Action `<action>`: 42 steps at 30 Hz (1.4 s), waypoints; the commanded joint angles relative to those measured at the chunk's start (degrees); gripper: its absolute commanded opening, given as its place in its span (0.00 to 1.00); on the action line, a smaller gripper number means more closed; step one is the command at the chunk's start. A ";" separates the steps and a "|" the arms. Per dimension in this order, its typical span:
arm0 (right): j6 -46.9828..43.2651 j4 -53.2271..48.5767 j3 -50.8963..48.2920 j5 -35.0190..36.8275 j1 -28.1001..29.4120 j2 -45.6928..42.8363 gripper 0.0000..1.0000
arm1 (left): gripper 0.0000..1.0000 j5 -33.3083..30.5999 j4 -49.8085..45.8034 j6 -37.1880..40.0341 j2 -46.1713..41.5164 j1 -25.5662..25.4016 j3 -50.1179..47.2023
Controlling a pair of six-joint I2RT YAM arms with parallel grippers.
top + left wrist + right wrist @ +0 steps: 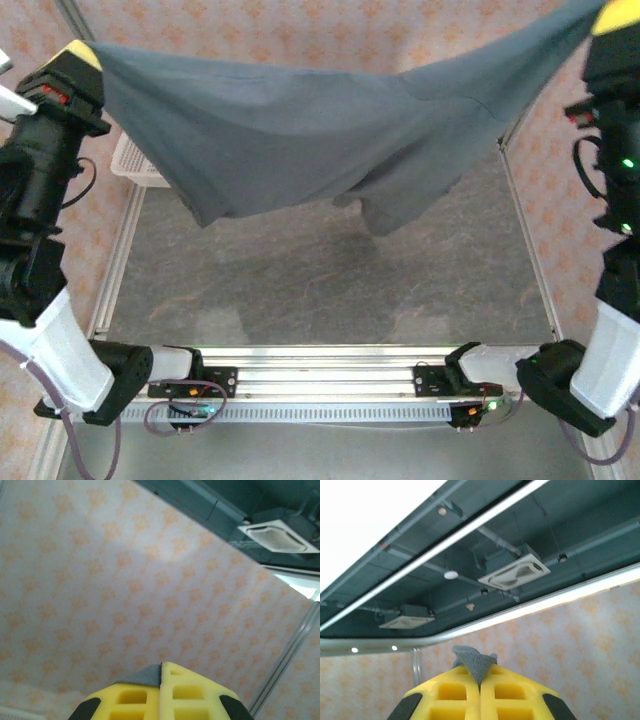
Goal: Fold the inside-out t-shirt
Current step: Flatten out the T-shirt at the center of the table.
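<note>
Claws on both arms are clamped tight on the grey t-shirt (pixel 300 140), holding it up in the air.

The left claw (pixel 78 52) pinches one end of the t-shirt at the top left, and the right claw (pixel 612 15) pinches the other end at the top right. In each wrist view a small bit of grey cloth pokes out of the closed yellow claw. The t-shirt hangs between the two claws like a sheet on a line and sags in the middle. It is over the dark table (pixel 330 290). A white basket (pixel 135 165) sits at the back left, partly hidden behind the cloth.
</note>
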 commanded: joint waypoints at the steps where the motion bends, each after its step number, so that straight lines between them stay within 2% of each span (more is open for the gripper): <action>1: -0.08 6.48 -0.56 -3.13 -0.06 -0.87 0.00 | 0.00 1.57 -0.48 1.94 0.11 0.56 1.78; 10: -12.08 2.69 6.42 2.54 -0.06 9.37 0.00 | 0.00 -1.32 6.96 0.60 6.08 0.56 -5.30; 15: -21.28 8.27 11.72 10.11 -1.78 20.06 0.00 | 0.00 2.83 18.49 -3.42 12.92 0.48 -8.78; 18: -17.11 11.84 15.35 5.80 -8.88 26.85 0.00 | 0.00 3.76 24.10 -5.41 19.15 0.53 -6.30; 20: -13.98 14.85 19.12 1.59 -13.24 31.75 0.00 | 0.00 3.23 24.41 -5.43 24.57 0.57 -0.51; 25: -8.52 31.80 26.14 -0.33 -19.76 40.54 0.00 | 0.00 3.66 26.51 -7.67 36.80 0.64 15.68; 29: -5.60 35.19 27.20 0.74 -22.95 39.22 0.00 | 0.00 4.51 32.06 -9.90 37.19 0.65 17.12; 33: -2.94 28.92 22.58 -0.08 -24.41 34.80 0.00 | 0.00 6.67 31.11 -10.46 35.61 0.65 15.26; 35: -1.03 20.53 18.12 -0.51 -24.41 31.80 0.00 | 0.00 10.07 29.59 -10.13 34.10 0.50 10.99; 37: 3.40 10.20 11.19 -0.17 -24.41 28.60 0.00 | 0.00 15.29 30.34 -8.81 30.36 -0.21 1.18; 40: 5.59 -1.29 -7.92 -8.03 -24.41 21.35 0.00 | 0.00 18.40 43.25 -8.38 22.15 -3.55 -27.70; 42: 9.38 4.60 -31.15 -12.81 -24.39 13.24 0.00 | 0.00 16.93 53.68 -8.38 18.32 -6.08 -46.58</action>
